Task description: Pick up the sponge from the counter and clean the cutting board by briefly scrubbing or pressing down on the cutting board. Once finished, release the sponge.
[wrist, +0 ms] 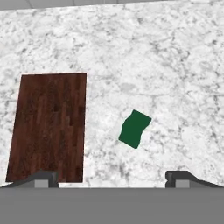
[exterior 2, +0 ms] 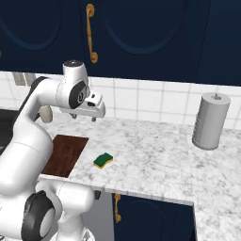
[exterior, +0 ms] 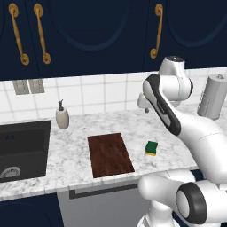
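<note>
Gripper (wrist: pixel 112 177) jaws apart, empty, above counter (wrist: pixel 175 65). Sponge (wrist: pixel 134 128) lies on marble just beside cutting board (wrist: pixel 50 127). Left base view adds sink (exterior: pixel 22 148) & soap dispenser (exterior: pixel 62 116); right base view, paper towel roll (exterior 2: pixel 210 121).

arm (exterior: pixel 195 128): glossy white rounded links | joints: dark bands | end effector (wrist: pixel 112 179): dark fingertips

One sponge (exterior: pixel 151 148). One board (exterior: pixel 110 154). One counter (exterior: pixel 71 150). One sink (exterior: pixel 22 148). One soap dispenser (exterior: pixel 62 116). One grey canister (exterior: pixel 213 96). Three brass handles on upper cabinets (exterior: pixel 18 34). Two wall outlets (exterior: pixel 28 86). One gripper (exterior 2: pixel 84 116).
</note>
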Robot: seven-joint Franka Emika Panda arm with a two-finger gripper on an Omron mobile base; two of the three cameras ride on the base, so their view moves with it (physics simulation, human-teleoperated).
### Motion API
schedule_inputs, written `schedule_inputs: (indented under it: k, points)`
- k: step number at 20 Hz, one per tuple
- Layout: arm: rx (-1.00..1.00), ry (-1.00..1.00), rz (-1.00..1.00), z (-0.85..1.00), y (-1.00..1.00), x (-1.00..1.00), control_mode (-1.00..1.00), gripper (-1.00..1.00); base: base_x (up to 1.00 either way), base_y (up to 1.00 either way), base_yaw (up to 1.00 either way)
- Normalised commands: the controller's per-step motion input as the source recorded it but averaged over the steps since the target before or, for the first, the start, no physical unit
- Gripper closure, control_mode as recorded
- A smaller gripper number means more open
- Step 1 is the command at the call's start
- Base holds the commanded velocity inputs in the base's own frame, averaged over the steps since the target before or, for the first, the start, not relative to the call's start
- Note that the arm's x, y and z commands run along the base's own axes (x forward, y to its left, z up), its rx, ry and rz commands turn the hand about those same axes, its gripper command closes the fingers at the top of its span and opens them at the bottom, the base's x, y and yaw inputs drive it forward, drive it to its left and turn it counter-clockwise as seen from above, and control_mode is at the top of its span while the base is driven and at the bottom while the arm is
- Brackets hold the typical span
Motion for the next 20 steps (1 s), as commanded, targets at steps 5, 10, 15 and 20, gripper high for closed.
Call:
schedule_inputs:
  k: [5, 10, 15, 20]
  points:
    - [0.01, 0.00, -0.11, -0.57, -0.22, 0.00, -1.00, -1.00, 0.00, 0.00, 0.00]
    - [0.02, 0.00, -0.07, -0.56, -0.15, 0.00, -1.00, -1.00, 0.00, 0.00, 0.00]
    - [0.00, 0.00, -0.07, -0.51, -0.02, -0.01, -1.00, -1.00, 0.00, 0.00, 0.00]
    - [0.00, 0.00, -0.09, -0.44, 0.00, 0.00, -1.00, -1.00, 0.00, 0.00, 0.00]
